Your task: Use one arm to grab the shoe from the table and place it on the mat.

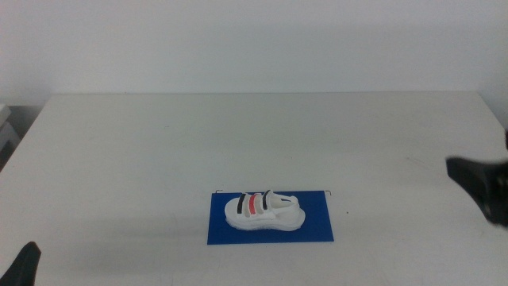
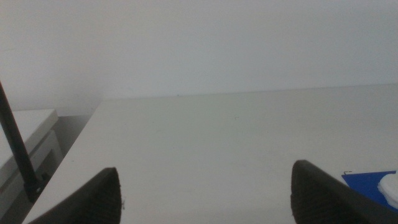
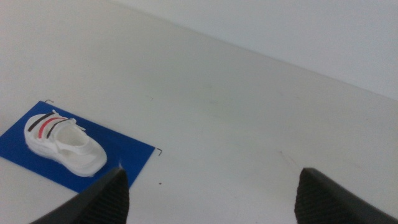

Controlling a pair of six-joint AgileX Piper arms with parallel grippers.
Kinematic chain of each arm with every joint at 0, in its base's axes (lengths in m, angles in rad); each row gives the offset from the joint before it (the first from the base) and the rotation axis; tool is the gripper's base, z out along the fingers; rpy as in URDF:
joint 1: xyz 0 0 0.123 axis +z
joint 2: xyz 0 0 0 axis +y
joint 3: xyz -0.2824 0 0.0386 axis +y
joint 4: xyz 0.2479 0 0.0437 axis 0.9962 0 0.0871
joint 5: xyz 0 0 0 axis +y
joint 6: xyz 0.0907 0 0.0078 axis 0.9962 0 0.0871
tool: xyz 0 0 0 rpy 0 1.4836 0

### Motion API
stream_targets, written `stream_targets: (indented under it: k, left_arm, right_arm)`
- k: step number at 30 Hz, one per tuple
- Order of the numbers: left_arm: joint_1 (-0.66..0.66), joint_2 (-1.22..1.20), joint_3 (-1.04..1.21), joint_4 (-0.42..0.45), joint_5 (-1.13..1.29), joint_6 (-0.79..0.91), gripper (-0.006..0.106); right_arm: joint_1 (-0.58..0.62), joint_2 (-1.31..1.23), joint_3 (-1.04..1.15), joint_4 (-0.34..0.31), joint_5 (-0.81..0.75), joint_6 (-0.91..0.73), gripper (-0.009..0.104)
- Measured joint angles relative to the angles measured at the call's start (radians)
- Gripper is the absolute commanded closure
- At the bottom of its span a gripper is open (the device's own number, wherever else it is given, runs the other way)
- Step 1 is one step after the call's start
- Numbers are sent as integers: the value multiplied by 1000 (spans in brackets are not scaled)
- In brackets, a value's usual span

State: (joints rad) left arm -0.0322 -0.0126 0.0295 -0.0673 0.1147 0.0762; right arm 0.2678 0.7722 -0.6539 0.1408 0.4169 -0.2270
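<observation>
The white shoe (image 1: 263,213) with black and red straps lies on the dark blue mat (image 1: 317,226) at the front middle of the white table (image 1: 254,135). The right wrist view shows the shoe (image 3: 62,143) on the mat (image 3: 124,152) too. My right gripper (image 1: 480,187) is at the right edge of the middle view, well away from the shoe, open and empty (image 3: 211,193). My left gripper (image 1: 24,266) waits at the bottom left corner, open and empty (image 2: 205,196). The left wrist view shows a corner of the mat (image 2: 367,183).
A white box-like thing (image 1: 6,131) stands off the table's left edge, and a thin black pole stands beside it in the left wrist view. A pale wall rises behind the table.
</observation>
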Motion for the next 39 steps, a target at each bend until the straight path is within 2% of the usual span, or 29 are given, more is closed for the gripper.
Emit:
stream_targets:
  k: [6, 9, 16, 25, 39]
  left_arm:
    - [0, 0, 0, 0, 0, 0, 7]
    - [0, 0, 0, 0, 0, 0, 7]
    - [0, 0, 0, 0, 0, 0, 7]
    - [0, 0, 0, 0, 0, 0, 7]
    - [0, 0, 0, 0, 0, 0, 7]
  right_arm:
    - [-2, -203, 248, 1, -147, 2, 24]
    - [-2, -306, 328, -4, -164, 3, 24]
    - [-2, -521, 450, -71, -159, 4, 24]
    - [-2, -728, 573, -76, -158, 4, 24]
    - [-2, -782, 682, -75, -155, 4, 24]
